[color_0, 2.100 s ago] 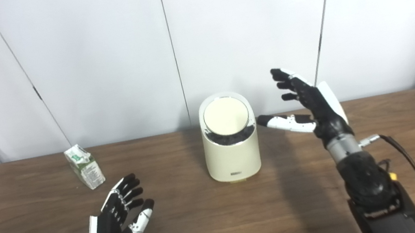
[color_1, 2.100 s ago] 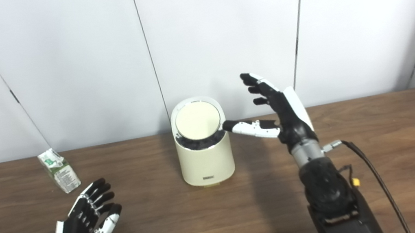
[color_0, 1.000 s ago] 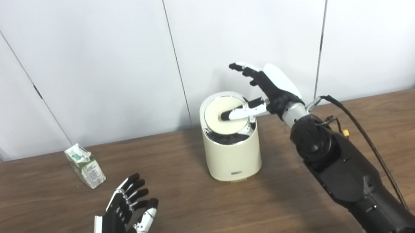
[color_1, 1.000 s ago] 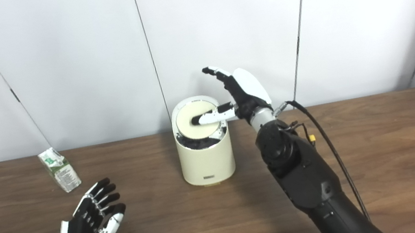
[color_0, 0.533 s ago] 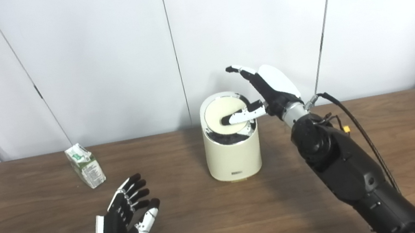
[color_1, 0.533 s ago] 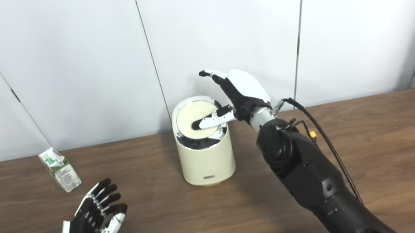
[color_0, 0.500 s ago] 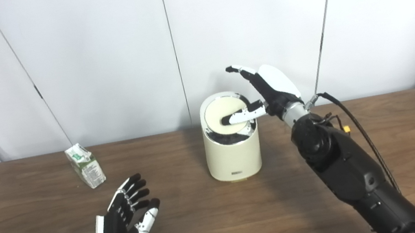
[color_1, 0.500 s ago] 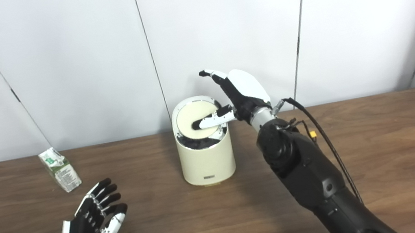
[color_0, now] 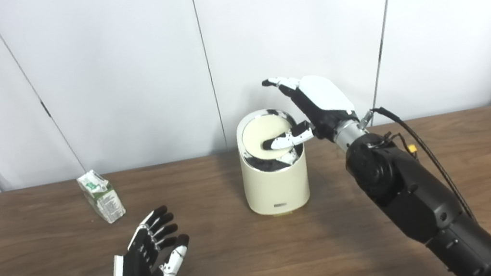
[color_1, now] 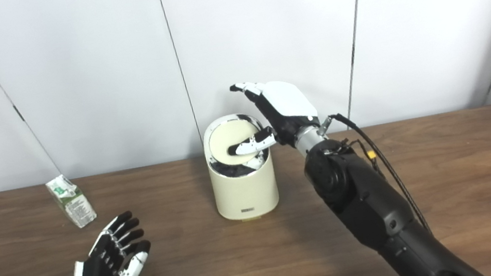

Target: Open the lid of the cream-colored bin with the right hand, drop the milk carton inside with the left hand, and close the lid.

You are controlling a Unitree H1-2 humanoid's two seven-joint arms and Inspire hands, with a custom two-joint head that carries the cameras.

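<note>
Thumb of open right hand [color_0: 314,108] presses bin lid [color_0: 264,136] — carton [color_0: 101,196] beyond open left hand [color_0: 147,264].

Lab: bare white panels [color_0: 118,69], table [color_0: 292,257]

Right hand [color_0: 314,108] rolled palm-down; thumb pressing lid [color_0: 264,136] tilted.

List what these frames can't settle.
- Bin interior: hidden in both eye views by the lid and rim.
- Milk carton print: too small to read.
- Left hand wrist: cut off by the bottom edge.
</note>
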